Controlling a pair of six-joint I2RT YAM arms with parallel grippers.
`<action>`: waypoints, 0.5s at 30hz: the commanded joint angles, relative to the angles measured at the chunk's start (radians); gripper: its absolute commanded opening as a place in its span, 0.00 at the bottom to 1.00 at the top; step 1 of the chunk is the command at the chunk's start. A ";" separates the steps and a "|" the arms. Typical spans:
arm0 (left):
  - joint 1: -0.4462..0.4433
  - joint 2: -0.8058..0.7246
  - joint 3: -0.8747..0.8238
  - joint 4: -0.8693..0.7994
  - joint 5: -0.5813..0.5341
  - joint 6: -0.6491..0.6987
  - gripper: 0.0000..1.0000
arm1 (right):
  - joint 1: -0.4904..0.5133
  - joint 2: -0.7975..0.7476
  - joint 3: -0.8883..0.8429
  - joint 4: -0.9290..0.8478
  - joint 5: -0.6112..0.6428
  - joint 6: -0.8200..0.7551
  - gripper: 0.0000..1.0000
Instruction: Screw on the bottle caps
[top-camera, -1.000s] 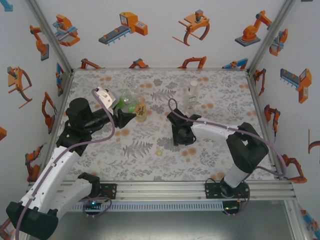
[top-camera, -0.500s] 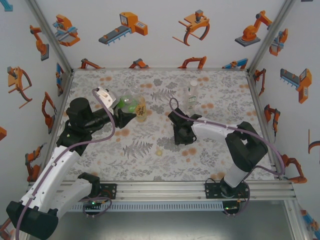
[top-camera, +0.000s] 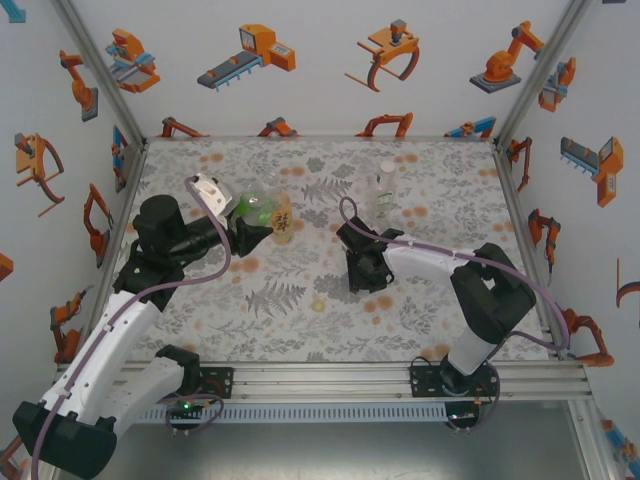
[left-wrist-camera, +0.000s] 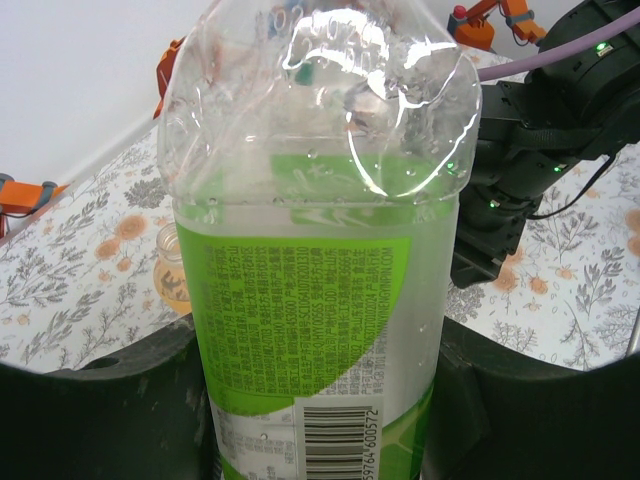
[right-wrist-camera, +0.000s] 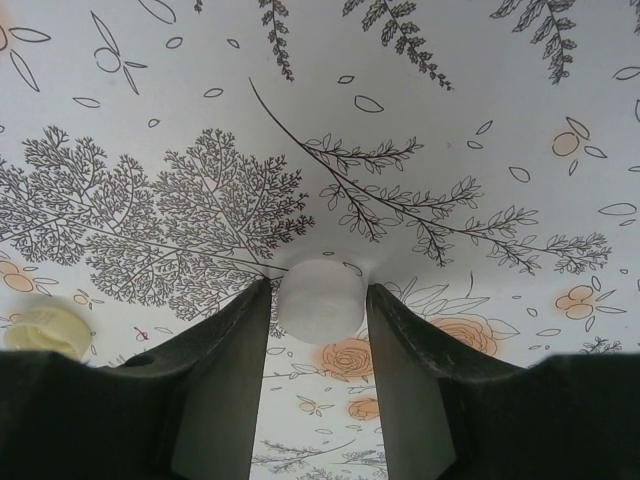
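left gripper (top-camera: 252, 224): clenched on the green-tinted bottle, left of the table's middle; in the left wrist view its dark fingers (left-wrist-camera: 110, 400) press against both sides of the bottle's lower body.
green-tinted bottle (left-wrist-camera: 320, 300): upright in that grasp, with a clear domed shoulder above a bright green label and a barcode at the bottom. From above it shows as a green blob (top-camera: 257, 207) just beyond the fingertips.
amber bottle (top-camera: 283, 222): stands on the table just right of the held bottle, yellow label facing the camera — whether the two touch cannot be told. In the left wrist view it shows small and blurred behind the held bottle (left-wrist-camera: 172, 282).
pale yellow cap (top-camera: 318, 304): lies loose on the table (top-camera: 200, 310) nearer the front edge, between the two arms and apart from the bottles; the right wrist view has it at the lower left (right-wrist-camera: 40, 330).
right gripper (top-camera: 358, 284): pointed down at the table, right of centre.
whitish cap (right-wrist-camera: 320, 298): on the table, right between the right gripper's fingers (right-wrist-camera: 220, 380), which flank it closely on both sides — whether they squeeze it cannot be told.
slim bottle (top-camera: 385, 190): upright, farther back than the right gripper, well apart from the other two bottles.
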 joint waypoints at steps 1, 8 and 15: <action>0.003 -0.002 0.006 0.002 0.019 0.004 0.00 | -0.003 0.003 0.012 -0.038 -0.002 -0.012 0.42; 0.003 -0.001 0.008 -0.001 0.018 0.003 0.00 | -0.003 0.006 0.013 -0.041 0.000 -0.015 0.40; 0.003 0.002 0.007 0.000 0.019 0.003 0.00 | -0.003 -0.010 0.019 -0.049 0.002 -0.015 0.35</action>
